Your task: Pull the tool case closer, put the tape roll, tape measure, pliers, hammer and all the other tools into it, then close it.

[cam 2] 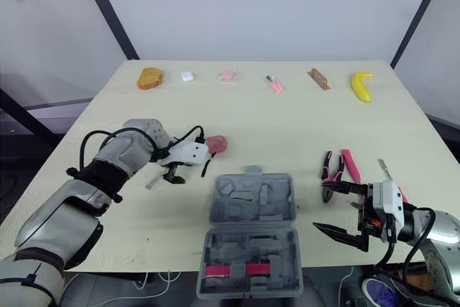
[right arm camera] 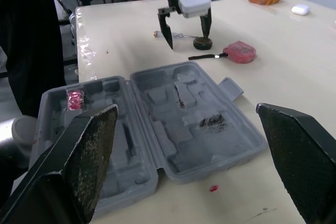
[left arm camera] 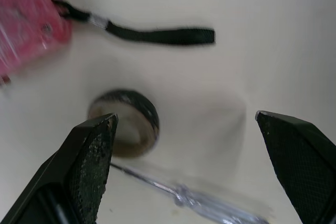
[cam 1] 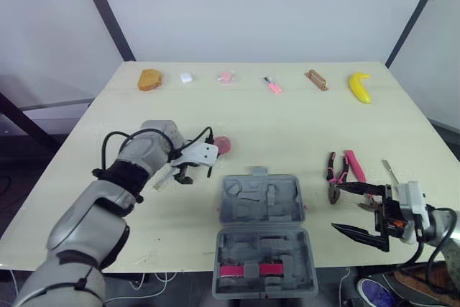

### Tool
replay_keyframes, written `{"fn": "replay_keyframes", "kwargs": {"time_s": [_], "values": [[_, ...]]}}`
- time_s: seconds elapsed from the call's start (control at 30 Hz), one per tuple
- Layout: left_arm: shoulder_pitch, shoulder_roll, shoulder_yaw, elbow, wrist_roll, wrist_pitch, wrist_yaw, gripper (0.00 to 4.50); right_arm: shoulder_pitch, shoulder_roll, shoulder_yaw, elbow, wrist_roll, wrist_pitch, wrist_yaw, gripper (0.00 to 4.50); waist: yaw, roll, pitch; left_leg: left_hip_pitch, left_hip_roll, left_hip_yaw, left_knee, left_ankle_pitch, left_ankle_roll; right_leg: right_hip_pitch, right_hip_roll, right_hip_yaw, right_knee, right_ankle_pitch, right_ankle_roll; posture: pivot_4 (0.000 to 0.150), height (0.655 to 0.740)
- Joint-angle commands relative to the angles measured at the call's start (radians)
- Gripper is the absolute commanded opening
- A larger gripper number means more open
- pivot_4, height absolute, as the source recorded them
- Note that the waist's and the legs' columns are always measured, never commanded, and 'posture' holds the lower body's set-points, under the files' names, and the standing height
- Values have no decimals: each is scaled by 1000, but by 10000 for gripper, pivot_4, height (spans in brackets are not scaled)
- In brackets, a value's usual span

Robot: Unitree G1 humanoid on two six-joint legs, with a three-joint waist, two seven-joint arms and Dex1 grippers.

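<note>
On the pale table, left of the open grey plastic tool case, my left gripper, jaws wide, hangs over the black tape roll.

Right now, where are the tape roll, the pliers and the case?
tape roll (left arm camera: 134,100): left wrist view, on its dark rim
pliers (cam 1: 332,167): left eye view, on a handle
case (cam 1: 237,208): left eye view, on its far half

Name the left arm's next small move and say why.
Probably shift the left gripper sideways until the tape roll sits midway between its open jaws. In the left wrist view the roll lies close to one jaw and far from the other, and the clear screwdriver lies just beside it, so lowering and closing now would likely knock the roll rather than grip it.
</note>
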Motion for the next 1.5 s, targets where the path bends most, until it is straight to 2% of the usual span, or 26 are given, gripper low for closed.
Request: {"fn": "replay_keyframes", "kwargs": {"time_s": [0.03, 0.23, 0.27, 0.3, 0.33, 0.43, 0.6, 0.77, 1.0, 1.1, 1.23, 1.4, 1.5], "values": [[-41, -10, -6, 77, 32, -31, 24, 45000, -10, -5, -27, -10, 12, -23, 0, 44493, -1, 0, 0, 0, 0, 0, 0, 0, 0, 0, 0, 0, 0, 0, 0, 1500, 7400], [-85, -64, -32, 248, 74, -98, 54, 45000, -9, 10, -23, -12, 8, -37, -24, 44493, 3, 0, 0, 0, 0, 0, 0, 0, 0, 0, 0, 0, 0, 0, 0, 1500, 7400], [-89, -68, -34, 266, 78, -105, 53, 41112, -8, 10, -23, -15, 10, -36, -27, 45000, 3, 0, 0, 0, 0, 0, 1, 0, 0, 1, 0, 0, 0, 0, 0, 1500, 7400], [-94, -73, -38, 284, 85, -114, 53, 39882, -6, 9, -22, -19, 11, -36, -29, 45000, 3, 0, 0, 0, 0, 0, 1, 0, 0, 1, 0, 0, 0, 0, 0, 1500, 7400], [-98, -77, -39, 301, 91, -123, 57, 36993, -5, 9, -22, -22, 12, -35, -31, 45000, 3, 0, 0, 1, 0, 0, 1, 0, 0, 1, 0, 0, 0, 0, 0, 1500, 7400], [-105, -89, -40, 338, 103, -144, 76, 24039, 0, 9, -23, -27, 15, -36, -34, 45000, 3, 2, -1, 2, 0, 0, 1, 0, 0, 2, 0, 0, 2, 0, 0, 1500, 7400], [-115, -89, -42, 356, 119, -174, 49, 260, -4, 8, -21, -36, 23, -31, -41, 45000, 3, 3, -2, 4, 0, -1, 2, 0, 0, 4, 0, 0, 3, 0, 0, 1500, 7400], [-123, -39, -25, 241, 117, -198, -44, 260, -15, 9, -13, -37, 23, -25, -47, 45000, 0, 1, 0, 2, 0, -1, 2, 0, 0, 3, 1, 0, 3, 0, 0, 1500, 7400], [-55, 18, 48, -146, 20, -93, -232, 260, -24, 6, -17, -31, 27, -16, -50, 45000, 3, 1, 0, -1, 2, 0, 2, 0, 1, 1, -1, 0, -1, 0, 0, 1500, 7400], [-1, 30, 59, -343, -102, 42, -320, 260, -27, 5, -26, -31, 37, -4, -59, 45000, 3, 1, 0, -2, 2, 0, 2, 0, 1, 1, -2, 0, -1, 0, 0, 1500, 7400], [7, 101, -26, -567, -304, 224, -326, 260, -15, -8, -45, -28, 53, 12, -54, 45000, 1, 1, 0, -1, 3, -1, 2, 0, 1, 1, -1, 0, 1, 0, 0, 1500, 7400], [19, 100, -74, -660, -406, 385, -326, 260, -6, -34, -78, -6, 56, 20, -31, 45000, 1, 1, 0, 1, 2, 0, 2, 0, 1, 2, -1, 0, 2, 0, 0, 1500, 7400], [30, 68, -98, -636, -411, 443, -326, 260, 0, -42, -88, 1, 57, 24, -29, 45000, 1, 1, 0, 0, 2, 0, 2, 0, 1, 2, 0, 0, 1, 0, 0, 1500, 7400]]}}
